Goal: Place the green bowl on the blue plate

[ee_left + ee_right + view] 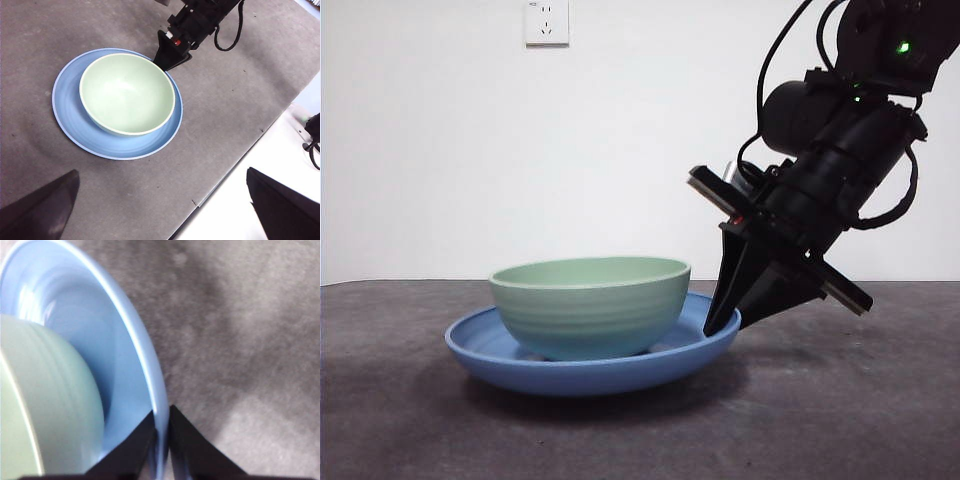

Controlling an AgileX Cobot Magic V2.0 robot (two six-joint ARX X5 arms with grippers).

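The green bowl sits upright inside the blue plate held slightly tilted just above the dark table. My right gripper comes down steeply from the upper right to the plate's right rim. In the right wrist view its jaws are closed on the plate's rim, one inside and one outside, with the bowl just beside them. My left gripper hangs high above the table, open and holding nothing, looking down on the bowl, the plate and the right gripper.
The dark grey mat ends at an edge beside a white surface on the plate's far side from the wall. A white wall with a socket stands behind the table.
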